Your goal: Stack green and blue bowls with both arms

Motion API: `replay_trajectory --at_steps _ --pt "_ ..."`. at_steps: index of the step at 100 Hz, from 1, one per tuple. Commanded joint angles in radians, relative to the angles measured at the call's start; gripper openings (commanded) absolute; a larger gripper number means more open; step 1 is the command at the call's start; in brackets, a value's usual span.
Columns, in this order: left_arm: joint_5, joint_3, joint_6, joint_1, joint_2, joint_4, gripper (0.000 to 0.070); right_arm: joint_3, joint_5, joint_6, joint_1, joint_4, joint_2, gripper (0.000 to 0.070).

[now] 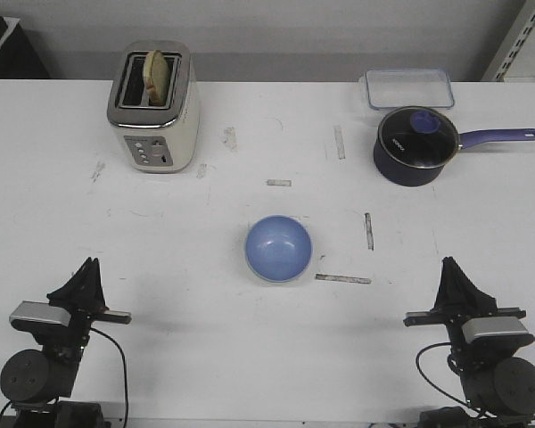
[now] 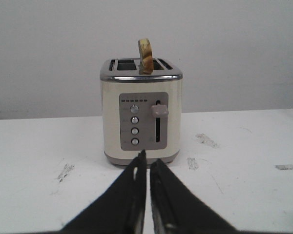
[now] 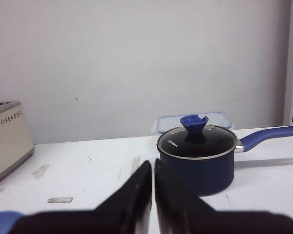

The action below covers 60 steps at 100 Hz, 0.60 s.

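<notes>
The periwinkle blue round bowl (image 1: 278, 249) sits upright on the white tabletop (image 1: 187, 348), ahead of and between my left gripper (image 2: 145, 163) and right gripper (image 3: 153, 170). Both grippers are closed on nothing, well apart from it.

Blue bowl (image 1: 278, 248), upright, table centre, alone

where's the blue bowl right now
In the front view, the round periwinkle blue bowl sits mid-table between both arms, nearer than the cream toaster and lidded navy saucepan.
</notes>
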Motion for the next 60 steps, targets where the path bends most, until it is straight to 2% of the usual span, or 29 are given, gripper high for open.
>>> replay_trajectory --at_steps 1,38,56,60 --pt "-0.005 -0.023 0.012 0.0 -0.032 0.011 0.0 0.005 0.0 -0.005 0.002 0.01 -0.002 0.0003" --pt "-0.008 -0.178 0.01 0.0 -0.135 0.019 0.0 0.005 0.0 -0.005 0.002 0.01 -0.002 0.0003" --pt "-0.008 -0.265 0.003 0.001 -0.135 0.102 0.0 0.005 0.0 -0.005 0.002 0.01 -0.002 0.0003" --pt "-0.009 -0.266 0.003 0.001 -0.135 0.085 0.0 0.005 0.0 -0.004 0.002 0.01 -0.002 0.0003"
